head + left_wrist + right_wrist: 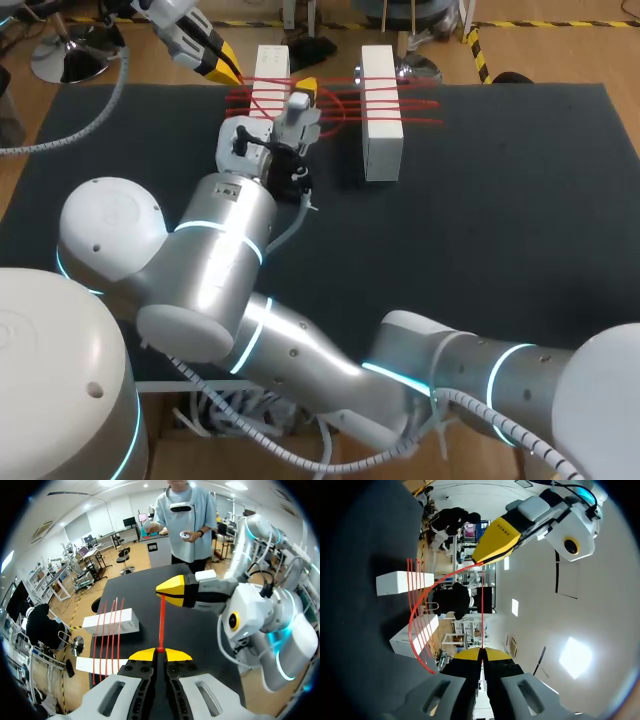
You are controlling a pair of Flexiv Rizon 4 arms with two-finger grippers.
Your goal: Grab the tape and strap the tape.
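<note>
1. 2 white blocks stand apart, side by side, on the far part of the dark table (500, 200): the left-hand block (270, 80) and the right-hand block (381, 110).
2. Red tape (340, 100) runs in several strands from 1 block across to the other and lies on top of both.
3. The left arm (175, 20) comes in at the far left corner. The left gripper (232, 68) hangs just beside the left-hand block, on its outer side, with its tips pointing down toward the strands.
4. In the left wrist view its 2 yellow tips are pressed together on 1 end of a red strand, which is pinched between them. The strand runs straight ahead to the tip of the other gripper.
5. The right arm (300, 350) comes in from the near right and reaches past the middle. The right gripper (304, 88) is above the gap between the blocks, close to the left-hand block.
6. In the right wrist view its yellow tips are also closed on the tape. 1 strand goes straight from them to the left gripper's yellow tip, and from there a red curve sweeps down to the 2 blocks.
7. The 2 grippers are near each other but apart, with a short straight length of tape stretched between them above the table.
</note>
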